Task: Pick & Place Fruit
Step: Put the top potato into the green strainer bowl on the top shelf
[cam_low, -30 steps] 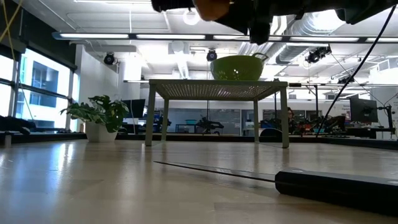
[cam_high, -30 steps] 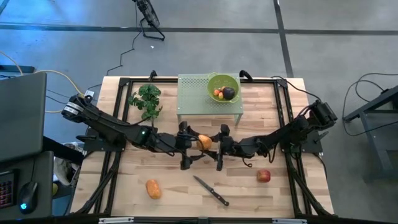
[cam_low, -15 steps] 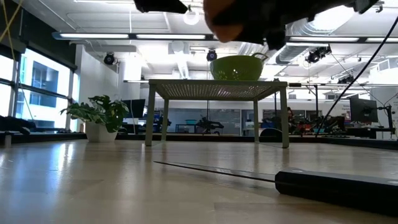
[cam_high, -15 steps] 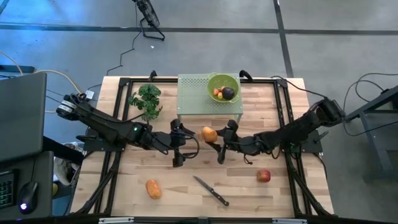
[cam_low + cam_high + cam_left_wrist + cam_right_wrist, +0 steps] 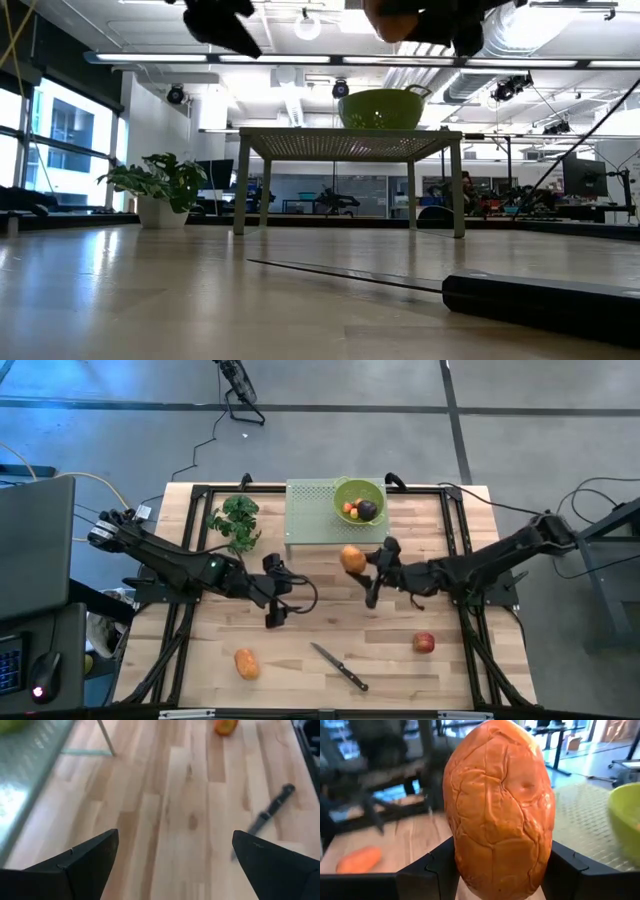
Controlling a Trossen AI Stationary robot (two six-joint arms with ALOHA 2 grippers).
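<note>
My right gripper [image 5: 364,565] is shut on an orange oblong fruit [image 5: 352,559], held in the air in front of the green perforated stand [image 5: 312,520]. On the stand sits a green bowl [image 5: 360,500] with a dark round fruit and small red-orange pieces. My left gripper [image 5: 274,600] hangs open over the table left of centre, touching nothing. A second orange oblong fruit [image 5: 246,663] lies near the front left, and a red apple [image 5: 424,643] lies at the front right. My right gripper pinches the orange fruit between its two fingers, one on each long side [image 5: 456,857] at the fruit's lower part. The fingers come nearly level from the table's right. The fruit stands with its long axis across the fingers, lifted clear of the table.
A black-handled knife [image 5: 339,666] lies near the front edge between the second orange fruit and the apple. A green leafy bunch [image 5: 236,520] stands at the far left beside the stand. Bare wood lies between the two grippers.
My right gripper has risen and gone toward the far edge and the stand, carrying the orange fruit up with it. My left gripper, open throughout, has drawn back from the fruit toward the table's left.
</note>
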